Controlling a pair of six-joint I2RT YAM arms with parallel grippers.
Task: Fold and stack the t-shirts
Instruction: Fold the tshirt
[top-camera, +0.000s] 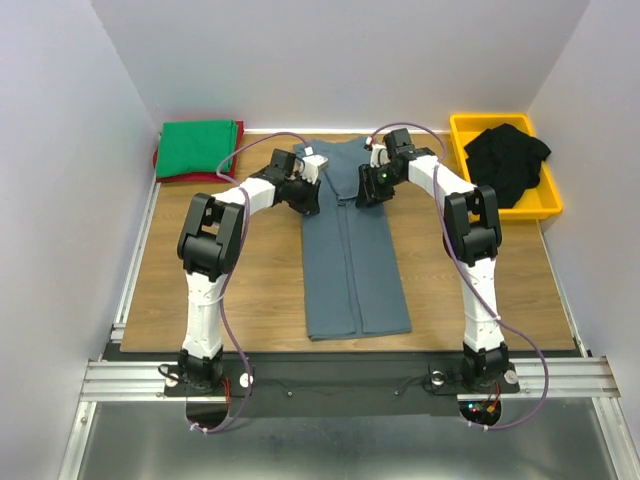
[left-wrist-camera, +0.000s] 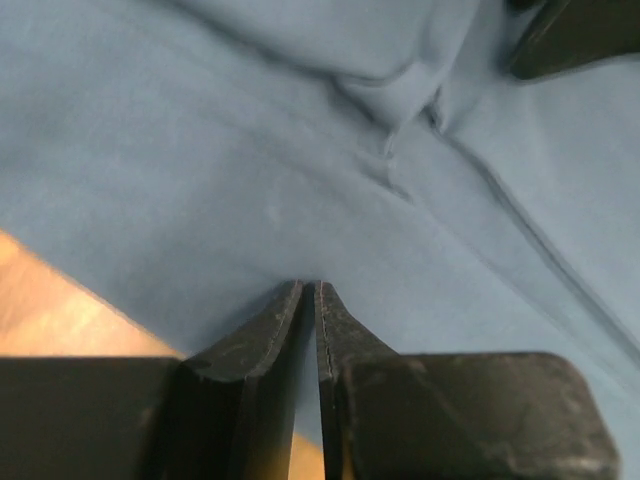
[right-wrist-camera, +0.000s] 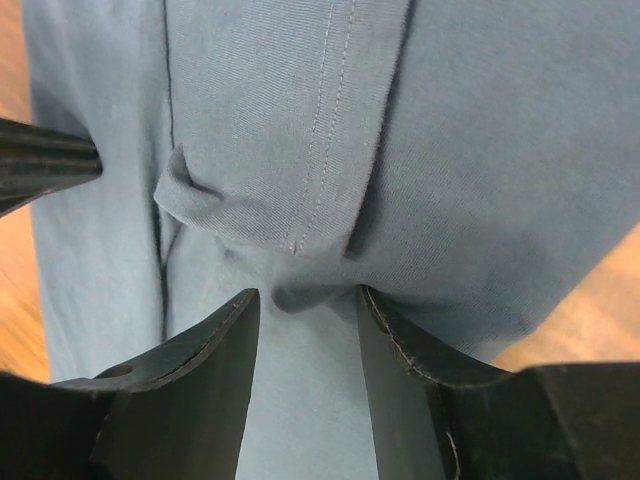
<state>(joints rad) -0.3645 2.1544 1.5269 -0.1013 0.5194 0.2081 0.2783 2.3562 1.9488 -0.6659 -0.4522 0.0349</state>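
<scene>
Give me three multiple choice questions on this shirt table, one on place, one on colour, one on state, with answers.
1. Where are the black t-shirts? A in the yellow bin; B on the floor; C on an arm.
2. Which t-shirt colour lies topmost at far left? A red; B green; C white.
3. The blue-grey t-shirt is: A balled up; B flat in a long strip; C lifted.
Answers: A, they fill the bin; B, the green t-shirt lies over the red t-shirt; B, it lies stretched out flat.
</scene>
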